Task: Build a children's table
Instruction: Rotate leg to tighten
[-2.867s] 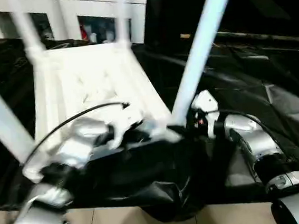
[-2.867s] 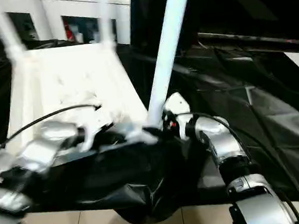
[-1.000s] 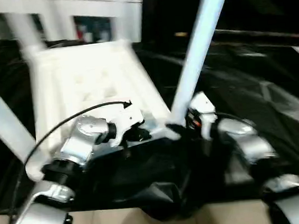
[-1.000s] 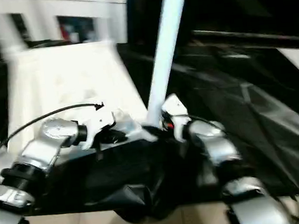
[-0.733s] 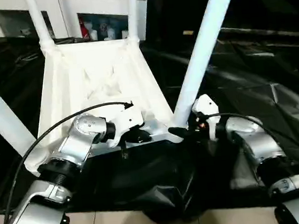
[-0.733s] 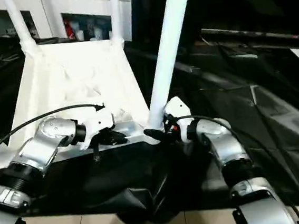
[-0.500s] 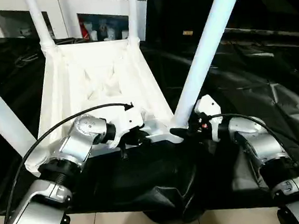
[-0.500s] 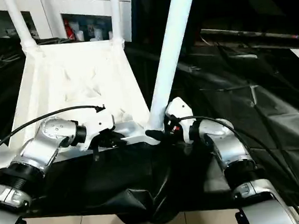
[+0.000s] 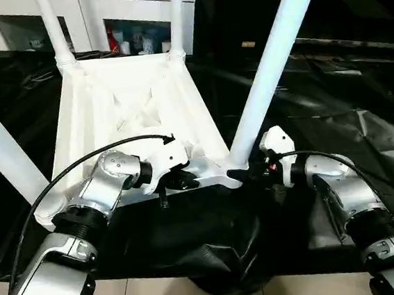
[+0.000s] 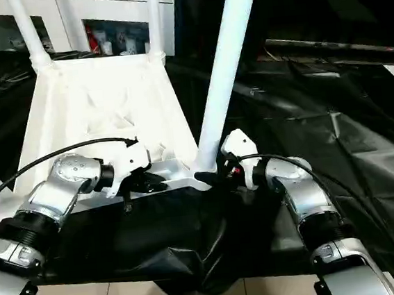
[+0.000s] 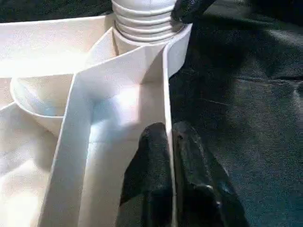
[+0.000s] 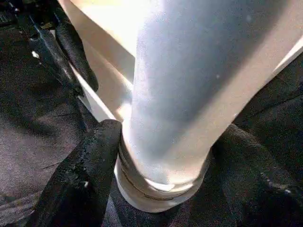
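A: Where was the table (image 9: pixel 134 112)?

B: Upside down on the black cloth (image 9: pixel 334 117), 4 legs up. The left gripper (image 11: pixel 170 142) pinched its near rim; the right gripper (image 12: pixel 161 156) clasped the near-right leg (image 9: pixel 272 56).

A: The risk?

B: That leg leaned. Pushed crooked, it could've jammed or tipped the table.

White tabletop (image 9: pixel 133 105) lies underside up; four white legs (image 9: pixel 273 63) stand, apparently seated, in its corner sockets.
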